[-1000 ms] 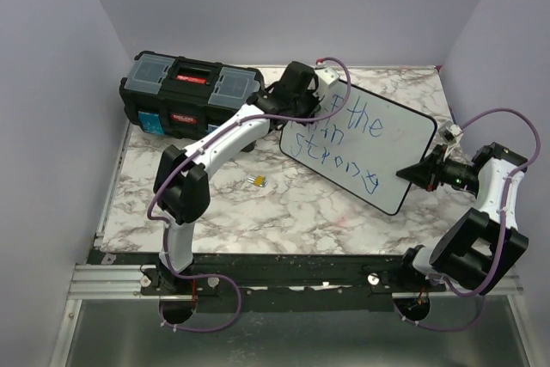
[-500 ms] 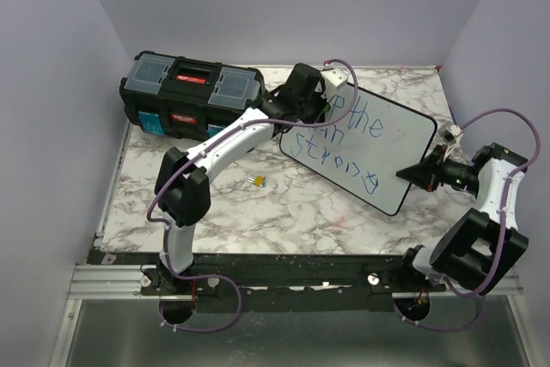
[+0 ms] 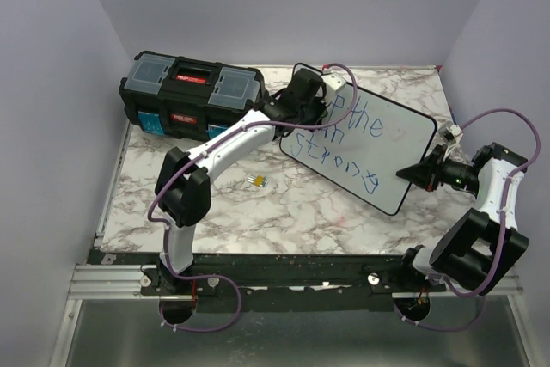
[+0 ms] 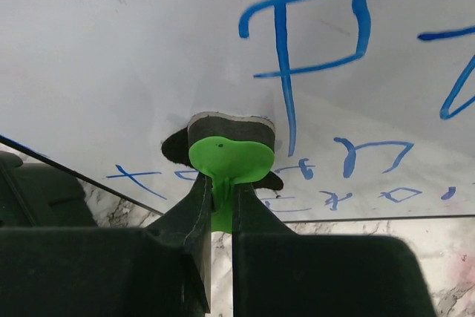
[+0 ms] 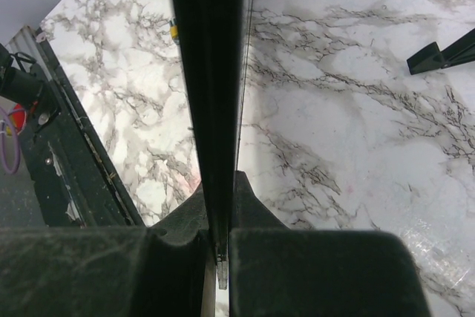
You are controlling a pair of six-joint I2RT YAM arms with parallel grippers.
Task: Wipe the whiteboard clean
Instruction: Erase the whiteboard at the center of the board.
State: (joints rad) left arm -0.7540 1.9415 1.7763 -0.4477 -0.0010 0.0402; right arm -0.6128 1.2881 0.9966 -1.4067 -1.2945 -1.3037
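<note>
The whiteboard (image 3: 391,139) stands tilted at the right of the table, with blue marker lettering on it. My left gripper (image 3: 320,102) is at the board's upper left corner. In the left wrist view it (image 4: 220,194) is shut on a green eraser (image 4: 226,159) whose dark felt pad presses on the white surface beside a blue letter P. My right gripper (image 3: 414,173) is shut on the whiteboard's right edge. In the right wrist view the board's black rim (image 5: 211,72) runs edge-on between the fingers (image 5: 256,209).
A black toolbox (image 3: 185,96) with a red label and clear lid bins sits at the back left. A small yellow item (image 3: 256,180) lies on the marble table (image 3: 258,212). Two black board feet (image 5: 438,53) show behind the board.
My left gripper with the eraser has shifted a little right along the board's upper left corner. The right arm and the board have not moved.
</note>
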